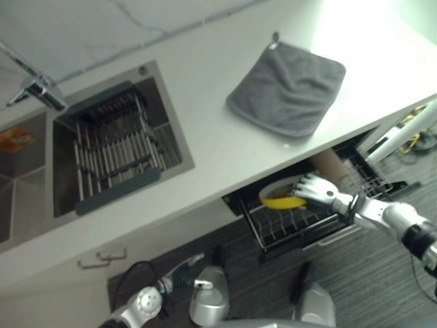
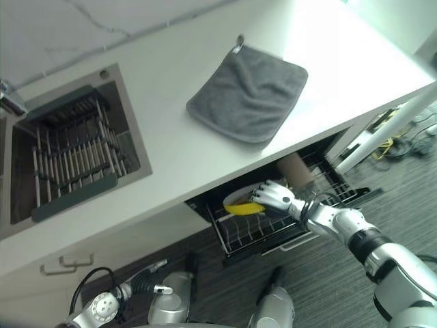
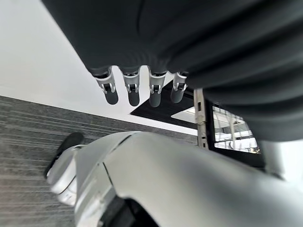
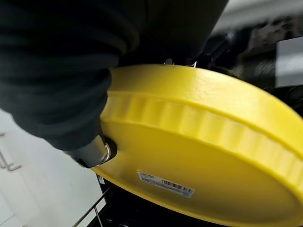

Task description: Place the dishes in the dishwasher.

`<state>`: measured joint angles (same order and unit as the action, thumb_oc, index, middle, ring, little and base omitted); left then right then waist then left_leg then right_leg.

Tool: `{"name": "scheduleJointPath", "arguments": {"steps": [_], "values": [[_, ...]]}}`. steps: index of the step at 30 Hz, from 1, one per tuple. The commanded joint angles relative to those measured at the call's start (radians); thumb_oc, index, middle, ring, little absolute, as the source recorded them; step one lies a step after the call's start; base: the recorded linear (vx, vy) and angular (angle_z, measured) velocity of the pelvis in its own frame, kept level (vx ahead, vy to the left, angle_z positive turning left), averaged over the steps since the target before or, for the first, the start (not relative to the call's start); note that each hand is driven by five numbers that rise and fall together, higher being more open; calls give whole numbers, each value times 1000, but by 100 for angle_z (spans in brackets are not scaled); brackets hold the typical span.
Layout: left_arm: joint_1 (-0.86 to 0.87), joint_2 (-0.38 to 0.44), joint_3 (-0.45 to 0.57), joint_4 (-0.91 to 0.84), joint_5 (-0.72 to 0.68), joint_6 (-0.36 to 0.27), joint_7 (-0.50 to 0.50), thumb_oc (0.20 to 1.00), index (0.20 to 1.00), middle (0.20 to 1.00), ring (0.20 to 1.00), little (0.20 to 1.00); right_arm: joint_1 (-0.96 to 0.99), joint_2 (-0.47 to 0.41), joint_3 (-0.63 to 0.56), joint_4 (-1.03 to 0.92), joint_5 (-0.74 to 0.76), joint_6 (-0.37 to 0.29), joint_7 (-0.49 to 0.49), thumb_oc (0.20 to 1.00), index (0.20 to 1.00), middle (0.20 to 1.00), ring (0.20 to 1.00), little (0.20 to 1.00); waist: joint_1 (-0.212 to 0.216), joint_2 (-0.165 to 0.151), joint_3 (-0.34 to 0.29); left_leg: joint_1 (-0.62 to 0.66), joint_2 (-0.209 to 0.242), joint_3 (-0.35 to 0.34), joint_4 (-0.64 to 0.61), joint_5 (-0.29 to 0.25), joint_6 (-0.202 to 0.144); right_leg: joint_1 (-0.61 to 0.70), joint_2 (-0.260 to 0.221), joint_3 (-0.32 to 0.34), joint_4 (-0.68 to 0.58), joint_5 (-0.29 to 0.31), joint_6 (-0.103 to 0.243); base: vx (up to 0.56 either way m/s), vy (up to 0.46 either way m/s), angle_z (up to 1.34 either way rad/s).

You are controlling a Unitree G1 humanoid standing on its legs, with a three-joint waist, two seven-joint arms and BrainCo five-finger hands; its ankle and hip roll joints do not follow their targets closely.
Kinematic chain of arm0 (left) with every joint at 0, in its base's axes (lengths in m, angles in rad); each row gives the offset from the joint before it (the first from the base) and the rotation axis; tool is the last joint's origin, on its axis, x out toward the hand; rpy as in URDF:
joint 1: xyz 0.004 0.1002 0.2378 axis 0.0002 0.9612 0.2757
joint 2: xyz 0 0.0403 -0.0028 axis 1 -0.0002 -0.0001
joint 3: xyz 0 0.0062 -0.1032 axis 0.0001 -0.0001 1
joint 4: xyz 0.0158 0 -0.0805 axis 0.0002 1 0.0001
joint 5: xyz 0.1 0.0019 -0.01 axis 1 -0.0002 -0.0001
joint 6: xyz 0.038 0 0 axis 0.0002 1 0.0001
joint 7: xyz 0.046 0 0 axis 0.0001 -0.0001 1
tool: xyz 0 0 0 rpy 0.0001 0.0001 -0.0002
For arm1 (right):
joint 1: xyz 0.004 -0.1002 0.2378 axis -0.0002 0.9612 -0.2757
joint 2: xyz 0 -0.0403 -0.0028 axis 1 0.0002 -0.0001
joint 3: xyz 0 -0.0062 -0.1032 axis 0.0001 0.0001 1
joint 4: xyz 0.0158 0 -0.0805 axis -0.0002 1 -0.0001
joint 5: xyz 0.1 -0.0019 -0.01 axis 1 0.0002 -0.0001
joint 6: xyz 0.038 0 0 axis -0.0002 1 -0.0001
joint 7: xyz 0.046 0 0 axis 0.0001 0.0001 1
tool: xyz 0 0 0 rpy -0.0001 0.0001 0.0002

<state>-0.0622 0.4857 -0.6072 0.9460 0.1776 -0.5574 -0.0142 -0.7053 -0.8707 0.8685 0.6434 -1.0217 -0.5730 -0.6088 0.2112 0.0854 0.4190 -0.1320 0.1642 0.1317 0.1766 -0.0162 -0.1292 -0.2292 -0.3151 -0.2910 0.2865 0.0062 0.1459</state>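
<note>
A yellow plate (image 1: 281,201) is held on edge over the pulled-out dishwasher rack (image 1: 293,229), just under the counter's front edge. My right hand (image 2: 274,195) is shut on it, fingers curled over its rim. In the right wrist view the plate's underside (image 4: 199,156) shows a barcode sticker, with the thumb (image 4: 94,151) pressed against it. My left hand (image 1: 183,273) hangs low beside me over the floor, away from the rack, its fingers (image 3: 134,90) straight and holding nothing.
A grey cloth (image 1: 288,89) lies on the white counter (image 1: 205,82). Left of it is a sink (image 1: 171,147) with a drying rack (image 1: 113,147) and a faucet (image 1: 41,89). A brown cup-like item (image 2: 295,169) stands in the dishwasher rack behind the plate. Cupboard handles (image 1: 102,257) show below the sink.
</note>
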Motion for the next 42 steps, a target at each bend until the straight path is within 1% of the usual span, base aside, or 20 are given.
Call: {"name": "scheduleJointPath", "arguments": {"steps": [1, 6, 11, 12, 16, 17, 18, 19, 20, 21, 22, 23, 24, 26, 33, 34, 37, 39, 41, 42], "values": [[6, 18, -42, 13, 11, -41, 29, 1000, 1000, 1000, 1000, 1000, -81, 20, 26, -22, 43, 21, -89, 200, 200, 200, 200, 200, 44, -19, -41, -62, -72, -70, 51, -51, 48, 66, 8, -69, 151, -207, -6, -166, 5, 10], [-42, 13, -63, 24, -1, -53, 44, 1000, 1000, 1000, 1000, 1000, -179, 28, 88, 49, 61, 37, -85, 200, 200, 200, 200, 200, 60, -11, -7, -112, -76, -75, 59, -42, 51, 8, 0, -74, 177, -205, -7, -145, 6, 7], [-83, 8, -75, 24, -13, -51, 50, 1000, 1000, 1000, 1000, 1000, -288, 30, 139, 37, 96, 81, -30, 200, 200, 200, 200, 200, 70, -11, 21, -164, -76, -73, 70, -31, 56, -53, -6, -76, 206, -199, -6, -110, 8, 1], [-95, 9, -76, 24, -19, -53, 49, 1000, 1000, 1000, 1000, 1000, -333, 39, 155, 36, 120, 103, -1, 200, 200, 200, 200, 200, 75, -11, 29, -182, -74, -72, 75, -26, 57, -75, -5, -75, 216, -197, -7, -62, 3, 0], [-115, 4, -81, 19, -28, -48, 53, 1000, 1000, 1000, 1000, 1000, -388, 50, 170, 53, 135, 124, 23, 200, 200, 200, 200, 200, 81, -13, 40, -208, -69, -68, 82, -20, 58, -104, -6, -77, 229, -195, -8, -26, -2, -3], [-122, 2, -82, 20, -31, -44, 56, 1000, 1000, 1000, 1000, 1000, -402, 54, 177, 64, 139, 132, 21, 200, 200, 200, 200, 200, 82, -18, 41, -208, -69, -69, 89, -41, 52, -107, -6, -67, 242, -217, 2, 40, -21, -2], [-128, 1, -83, 20, -33, -41, 59, 1000, 1000, 1000, 1000, 1000, -413, 56, 182, 75, 141, 142, 18, 200, 200, 200, 200, 200, 83, -20, 44, -217, -67, -66, 92, -40, 52, -116, -6, -67, 247, -217, 2, -26, -3, -4], [-132, 1, -83, 19, -33, -41, 60, 1000, 1000, 1000, 1000, 1000, -418, 56, 182, 81, 142, 145, 15, 200, 200, 200, 200, 200, 85, -16, 48, -230, -65, -63, 89, -17, 58, -127, -7, -77, 242, -195, -9, 0, 0, 0], [-141, 1, -84, 18, -40, -35, 62, 1000, 1000, 1000, 1000, 1000, -428, 57, 187, 99, 156, 173, -2, 200, 200, 200, 200, 200, 85, -21, 52, -231, -64, -64, 100, -39, 52, -132, -8, -67, 258, -218, 2, -30, -21, -2], [-148, 3, -87, 20, -43, -33, 64, 1000, 1000, 1000, 1000, 1000, -439, 58, 186, 123, 171, 196, -22, 200, 200, 200, 200, 200, 86, -22, 56, -241, -63, -63, 104, -39, 53, -141, -8, -68, 263, -218, 1, 46, -42, 0], [-151, 3, -88, 21, -44, -33, 66, 1000, 1000, 1000, 1000, 1000, -443, 59, 185, 132, 175, 204, -29, 200, 200, 200, 200, 200, 86, -22, 58, -245, -62, -63, 106, -39, 53, -145, -8, -68, 265, -217, 1, -50, -28, -2], [-158, 6, -91, 25, -51, -36, 74, 1000, 1000, 1000, 1000, 1000, -456, 60, 172, 169, 193, 232, -51, 200, 200, 200, 200, 200, 85, -23, 65, -260, -58, -60, 111, -36, 53, -159, -6, -67, 270, -217, 0, -51, -21, -2], [-158, 6, -89, 28, -52, -38, 78, 1000, 1000, 1000, 1000, 1000, -457, 60, 160, 186, 193, 243, -65, 200, 200, 200, 200, 200, 84, -24, 68, -264, -57, -60, 111, -35, 52, -164, -4, -67, 270, -216, 0, -58, -15, -2], [-163, 4, -90, 32, -56, -37, 81, 1000, 1000, 1000, 1000, 1000, -459, 59, 144, 220, 190, 253, -92, 200, 200, 200, 200, 200, 81, -23, 73, -273, -56, -58, 115, -34, 52, -175, -2, -66, 276, -217, 0, -16, -1, -1], [-166, 0, -89, 36, -67, -33, 100, 1000, 1000, 1000, 1000, 1000, -469, 37, 103, 284, 234, 278, -135, 200, 200, 200, 200, 200, 74, -28, 93, -299, -50, -56, 141, -40, 56, -204, 3, -59, 300, -220, -5, 0, 0, 0], [-173, -2, -94, 38, -72, -30, 106, 1000, 1000, 1000, 1000, 1000, -467, 40, 89, 313, 236, 279, -162, 200, 200, 200, 200, 200, 72, -27, 99, -307, -49, -55, 147, -42, 58, -212, 2, -58, 306, -220, -6, 0, 0, 0], [-179, -7, -100, 39, -81, -30, 113, 1000, 1000, 1000, 1000, 1000, -471, 50, 73, 338, 252, 295, -187, 200, 200, 200, 200, 200, 70, -23, 101, -323, -48, -55, 153, -43, 59, -228, 3, -57, 310, -219, -7, 0, 0, 0], [-182, -9, -101, 40, -84, -29, 114, 1000, 1000, 1000, 1000, 1000, -473, 57, 63, 347, 244, 302, -196, 200, 200, 200, 200, 200, 69, -21, 101, -330, -47, -55, 157, -44, 59, -237, 2, -56, 313, -218, -7, -14, 9, -2], [-189, -17, -107, 42, -84, -27, 122, 1000, 1000, 1000, 1000, 1000, -475, 72, 49, 363, 237, 319, -224, 200, 200, 200, 200, 200, 67, -15, 101, -348, -49, -56, 162, -45, 60, -255, 2, -54, 315, -216, -6, -33, 18, -3], [-189, -21, -107, 42, -83, -28, 129, 1000, 1000, 1000, 1000, 1000, -475, 78, 45, 363, 212, 323, -253, 200, 200, 200, 200, 200, 67, -13, 101, -355, -50, -55, 164, -45, 61, -262, 2, -54, 316, -215, -7, 0, 0, 0]]}}
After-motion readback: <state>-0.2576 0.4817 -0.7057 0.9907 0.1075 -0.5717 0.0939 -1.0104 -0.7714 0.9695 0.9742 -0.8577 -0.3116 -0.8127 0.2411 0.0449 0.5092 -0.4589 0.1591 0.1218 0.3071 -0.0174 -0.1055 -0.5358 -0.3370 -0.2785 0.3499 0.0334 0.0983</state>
